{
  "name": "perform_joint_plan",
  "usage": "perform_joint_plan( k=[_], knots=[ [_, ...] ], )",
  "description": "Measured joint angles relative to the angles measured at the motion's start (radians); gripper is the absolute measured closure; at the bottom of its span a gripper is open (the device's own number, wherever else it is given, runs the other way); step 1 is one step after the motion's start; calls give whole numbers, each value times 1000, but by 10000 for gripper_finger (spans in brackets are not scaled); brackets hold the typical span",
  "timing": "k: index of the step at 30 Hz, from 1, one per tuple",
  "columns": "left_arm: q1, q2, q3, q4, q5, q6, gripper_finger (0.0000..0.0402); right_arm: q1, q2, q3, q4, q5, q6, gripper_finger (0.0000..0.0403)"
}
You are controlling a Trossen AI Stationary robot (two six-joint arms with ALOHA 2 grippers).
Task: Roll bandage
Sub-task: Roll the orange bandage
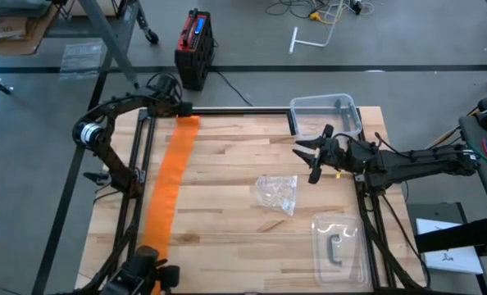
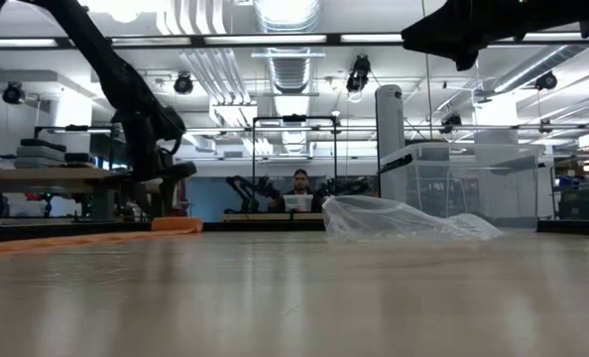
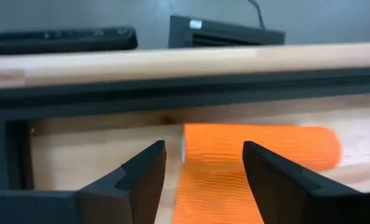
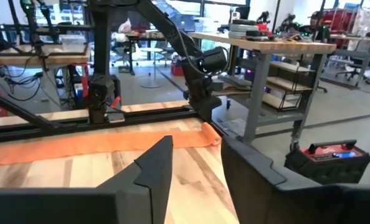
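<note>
The orange bandage (image 1: 168, 182) lies flat as a long strip along the table's left side, running from the far edge to the near edge. Its far end (image 3: 266, 146) is turned up into a short low roll that rests on the wood. My left gripper (image 3: 203, 144) hangs open just above that far end, pointing steeply down, one finger just off the strip's edge and the other over the orange. In the low view it (image 2: 171, 174) stands clear of the roll (image 2: 176, 225). My right gripper (image 1: 309, 157) is open and level, high over the table's right half, with nothing between its fingers (image 4: 197, 142).
A crumpled clear plastic wrapper (image 1: 278, 194) lies mid-table. A clear bin (image 1: 325, 115) stands at the far right, and a clear lid with a dark piece (image 1: 339, 246) lies at the near right. A black frame rail (image 3: 172, 93) runs along the far edge. A person (image 2: 299, 193) sits beyond the table.
</note>
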Motion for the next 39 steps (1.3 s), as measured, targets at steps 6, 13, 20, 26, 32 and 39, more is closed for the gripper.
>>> perform_joint_plan(
  k=[6, 13, 20, 26, 32, 39],
  knots=[
    [0, 23, 0, 29, 36, 5, 211, 0, 24, 0, 4, 0, 26, 264],
    [0, 23, -4, 40, 72, 22, 220, -1, 80, 0, 60, 0, 29, 281],
    [-7, 23, -25, 53, 173, 74, 235, -22, 191, 3, 202, 0, 28, 297],
    [-54, 24, -27, 102, 245, 116, 242, -86, 370, 133, 147, 1, 85, 294],
    [-118, 24, -29, 184, 247, 144, 248, -158, 601, 340, 44, -1, 248, 250],
    [-139, 24, -29, 224, 245, 177, 245, -220, 870, 530, 17, -108, 522, 212]
  ],
)
